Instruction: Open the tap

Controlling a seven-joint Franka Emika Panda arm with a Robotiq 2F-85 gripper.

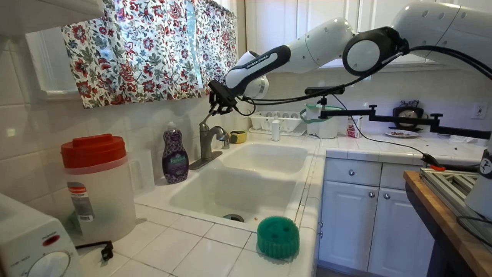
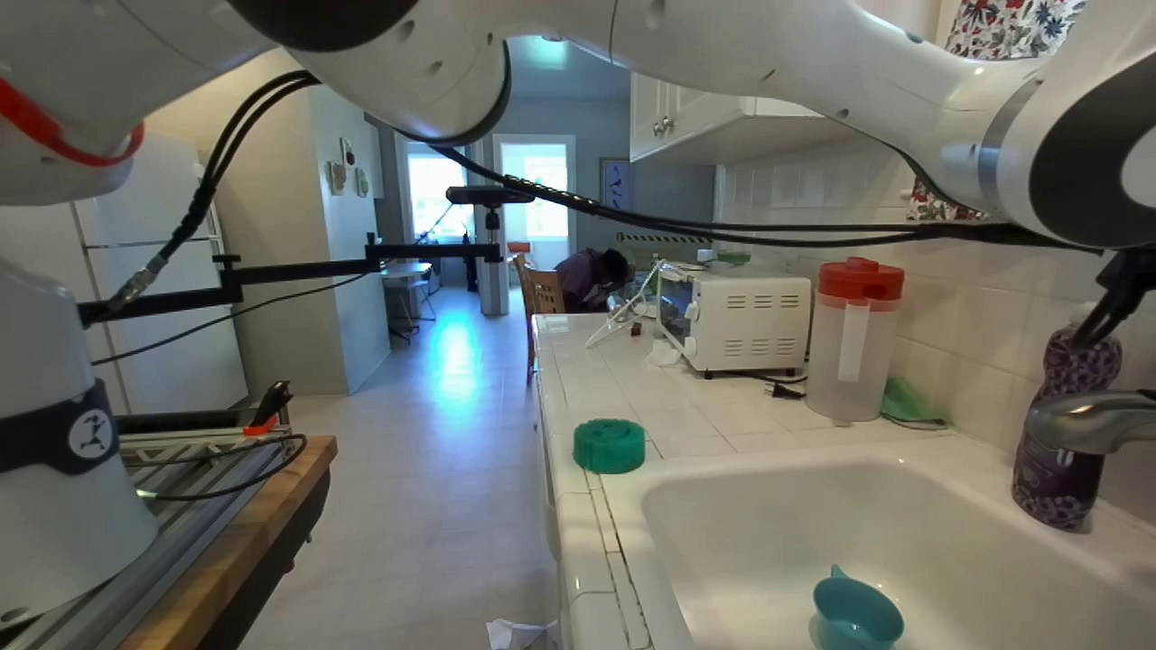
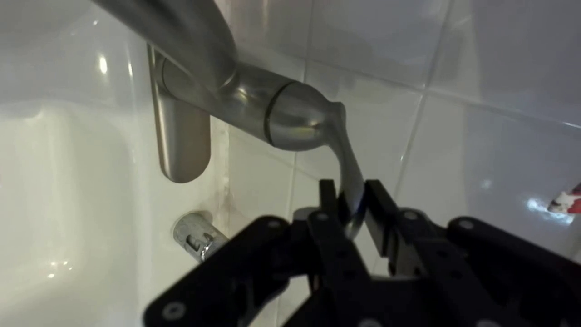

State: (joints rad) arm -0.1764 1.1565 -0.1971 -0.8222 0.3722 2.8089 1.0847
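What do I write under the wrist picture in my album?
The gripper pinches the lever handle of the tap beside the white sink.

Floral curtains (image 1: 146,54) hang above white wall tiles (image 1: 23,142); white cabinets (image 1: 348,227) sit below the tiled worktop (image 1: 177,246); far windows (image 2: 535,167) glow, light (image 2: 454,357) gleaming bluish on the floor (image 2: 452,506) near a wooden chair (image 2: 545,292).

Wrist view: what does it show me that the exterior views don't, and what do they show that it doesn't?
Only the wrist view: the tool close up, its fingers on either side of the lever, closed on it.
Only the exterior views: the purple soap bottle, red-lidded container and green round block in both exterior views; in an exterior view, a teal cup in the sink.
Shared: tap, tool, sink and tiled wall.
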